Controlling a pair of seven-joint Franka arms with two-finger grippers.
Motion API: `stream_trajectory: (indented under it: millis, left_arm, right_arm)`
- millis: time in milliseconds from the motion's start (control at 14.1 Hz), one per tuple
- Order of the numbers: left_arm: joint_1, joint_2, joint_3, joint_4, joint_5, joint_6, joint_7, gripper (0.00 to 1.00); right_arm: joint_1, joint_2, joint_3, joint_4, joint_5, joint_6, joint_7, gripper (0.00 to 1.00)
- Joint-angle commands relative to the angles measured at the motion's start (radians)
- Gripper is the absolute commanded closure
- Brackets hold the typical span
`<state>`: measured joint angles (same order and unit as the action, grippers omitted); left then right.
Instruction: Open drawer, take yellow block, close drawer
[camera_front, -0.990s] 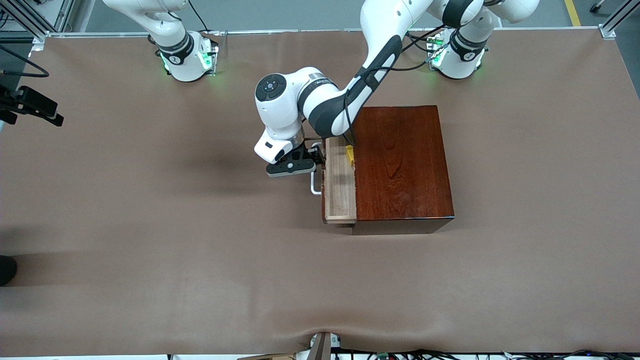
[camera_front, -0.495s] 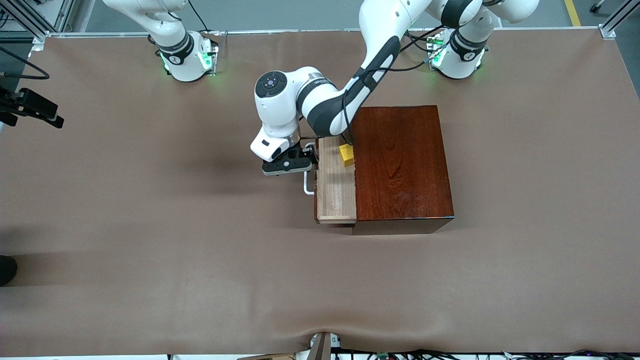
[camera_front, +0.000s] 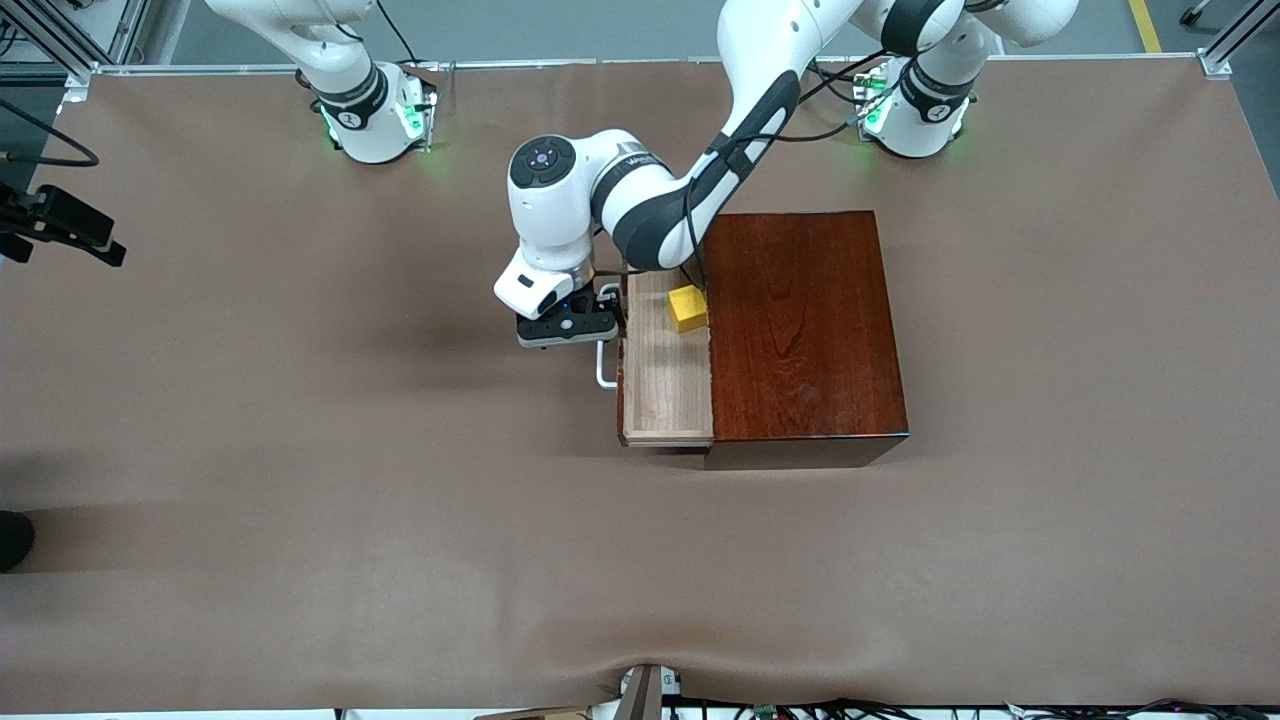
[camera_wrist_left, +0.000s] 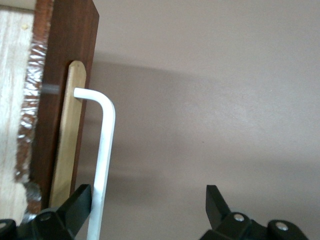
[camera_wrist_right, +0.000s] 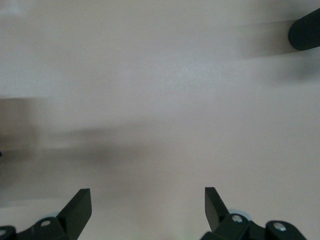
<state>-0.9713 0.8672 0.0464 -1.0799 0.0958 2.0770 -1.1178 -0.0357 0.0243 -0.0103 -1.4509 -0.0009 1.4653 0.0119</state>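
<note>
Gleaming reddish box (camera_front: 800, 325), pale-lined drawer (camera_front: 665, 385)

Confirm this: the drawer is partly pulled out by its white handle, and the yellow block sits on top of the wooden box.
Not quite. The drawer is partly out, the left gripper at its white handle, but the yellow block lies inside the drawer, beside the wooden box, not on top. The front view shows it.

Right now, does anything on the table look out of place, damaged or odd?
The drawer front's top edge looks ragged, with crumpled shiny tape on it. The drawer is pulled partway out of the dark wooden box, square to it. The yellow block sits in it. The left pincer is open, hooked on the white handle. The right pincer waits open.
</note>
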Motion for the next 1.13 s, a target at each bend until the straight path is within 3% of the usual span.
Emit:
stream_trajectory:
  millis: [0,283,495,778,1061]
  left_arm:
    - [-0.007,-0.039,0.001,0.025,-0.022,-0.075,-0.019,0.0]
    - [0.026,-0.112,0.003,0.023,-0.022,-0.165,-0.016,0.0]
    - [0.106,-0.262,0.01,0.003,-0.01,-0.244,0.022,0.0]
    - [0.277,-0.419,0.009,-0.024,-0.008,-0.504,0.192,0.0]
    - [0.433,-0.572,0.007,-0.197,-0.008,-0.531,0.453,0.0]
  right_arm:
    - [-0.018,0.009,0.01,0.007,-0.001,0.004,-0.009,0.0]
    - [-0.024,0.031,0.009,0.007,-0.008,0.039,-0.003,0.0]
    - [-0.017,0.051,0.009,0.01,-0.017,0.063,-0.009,0.0]
    - [-0.007,0.083,0.013,0.037,-0.022,0.096,0.005,0.0]
    - [0.019,0.117,0.013,0.037,-0.015,0.105,0.026,0.0]
